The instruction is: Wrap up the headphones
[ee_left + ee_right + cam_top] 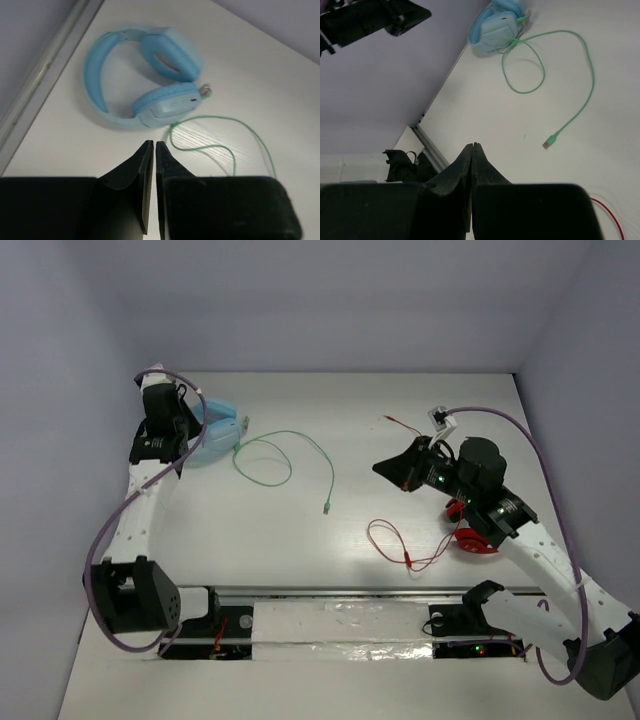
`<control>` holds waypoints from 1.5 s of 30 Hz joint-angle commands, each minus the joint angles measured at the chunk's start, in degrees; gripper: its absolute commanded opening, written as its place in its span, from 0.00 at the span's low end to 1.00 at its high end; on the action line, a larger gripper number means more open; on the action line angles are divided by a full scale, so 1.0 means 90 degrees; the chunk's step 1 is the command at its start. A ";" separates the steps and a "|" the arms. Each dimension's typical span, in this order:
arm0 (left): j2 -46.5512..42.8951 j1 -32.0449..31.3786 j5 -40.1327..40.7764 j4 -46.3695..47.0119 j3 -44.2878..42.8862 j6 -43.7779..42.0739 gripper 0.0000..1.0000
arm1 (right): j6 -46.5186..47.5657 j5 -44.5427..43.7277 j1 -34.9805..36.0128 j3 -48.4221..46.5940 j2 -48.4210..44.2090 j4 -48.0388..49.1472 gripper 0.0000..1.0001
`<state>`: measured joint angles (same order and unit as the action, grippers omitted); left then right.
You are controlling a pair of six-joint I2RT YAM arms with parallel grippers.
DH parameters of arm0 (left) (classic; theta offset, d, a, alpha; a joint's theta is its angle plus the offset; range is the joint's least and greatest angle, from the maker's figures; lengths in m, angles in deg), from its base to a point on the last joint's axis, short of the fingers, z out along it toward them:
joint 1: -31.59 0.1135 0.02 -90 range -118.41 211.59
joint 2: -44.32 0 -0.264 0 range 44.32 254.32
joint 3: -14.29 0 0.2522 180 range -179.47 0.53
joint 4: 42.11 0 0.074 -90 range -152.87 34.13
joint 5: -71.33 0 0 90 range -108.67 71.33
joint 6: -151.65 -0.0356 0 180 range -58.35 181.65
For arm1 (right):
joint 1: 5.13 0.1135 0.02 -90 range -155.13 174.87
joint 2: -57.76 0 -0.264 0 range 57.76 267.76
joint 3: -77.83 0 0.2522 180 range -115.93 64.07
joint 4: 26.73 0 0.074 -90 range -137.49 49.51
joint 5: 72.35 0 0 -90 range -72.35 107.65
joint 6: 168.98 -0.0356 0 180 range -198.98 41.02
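The light blue headphones (pixel 218 430) lie folded at the far left of the table, partly hidden by my left arm. They show whole in the left wrist view (pixel 150 75) and in part in the right wrist view (pixel 497 25). Their pale green cable (pixel 285 455) loops over the table and ends in a plug (pixel 326 507); the cable also shows in the left wrist view (pixel 220 145) and the right wrist view (pixel 560 80). My left gripper (pixel 154 146) is shut and empty, raised just short of the headphones. My right gripper (pixel 473 146) is shut and empty, above the table's right side (pixel 385 468).
Smaller red headphones (pixel 472 530) lie under my right arm, their red cable (pixel 400 545) looped toward the table's front. A thin red wire lies at the back right. The table's left edge rail (pixel 35 95) runs close to the blue headphones.
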<state>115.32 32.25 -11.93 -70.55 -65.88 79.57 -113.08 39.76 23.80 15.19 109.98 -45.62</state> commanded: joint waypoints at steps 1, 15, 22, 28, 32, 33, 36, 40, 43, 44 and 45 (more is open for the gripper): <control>0.0497 0.0384 0.0471 -0.0078 -0.0491 -0.0105 0.05 | 0.0147 0.0180 0.0145 0.0011 -0.0100 0.0491 0.00; 0.2901 0.1586 0.0141 -0.0304 -0.1567 -0.0642 0.52 | 0.0225 -0.0201 0.0145 0.0061 -0.0237 0.0189 0.00; 0.4092 0.1586 -0.0007 -0.0176 -0.1888 -0.0926 0.56 | 0.0245 -0.0356 0.0145 0.0090 -0.0198 0.0189 0.38; 0.4639 0.1586 0.0168 0.0175 -0.1947 -0.1033 0.56 | 0.0264 -0.0376 0.0145 0.0119 -0.0081 0.0257 0.40; 0.5030 0.1586 0.0100 0.0176 -0.2201 -0.1053 0.56 | 0.0274 -0.0357 0.0145 0.0109 0.0056 0.0257 0.39; 0.5156 0.1586 0.0100 0.0195 -0.2288 -0.1062 0.56 | 0.0274 -0.0367 0.0145 0.0090 0.0066 0.0257 0.39; 0.5343 0.1586 0.0159 0.0215 -0.2473 -0.1092 0.56 | 0.0284 -0.0444 0.0145 0.0099 0.0076 0.0276 0.39; 0.5655 0.1586 0.0033 0.0263 -0.2630 -0.1111 0.55 | 0.0284 -0.0493 0.0145 0.0070 0.0173 0.0315 0.38; 0.5831 0.1586 -0.0007 0.0293 -0.2728 -0.1121 0.54 | 0.0284 -0.0484 0.0145 0.0041 0.0290 0.0335 0.38; 0.5861 0.1518 -0.0036 0.0303 -0.2738 -0.1121 0.52 | 0.0284 -0.0493 0.0145 0.0031 0.0300 0.0354 0.38; 0.5900 0.1518 -0.0094 0.0312 -0.2757 -0.1131 0.50 | 0.0274 -0.0523 0.0145 0.0031 0.0320 0.0374 0.38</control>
<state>167.28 46.29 -11.60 -68.06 -88.96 70.12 -111.53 35.98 24.61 16.24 112.56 -45.01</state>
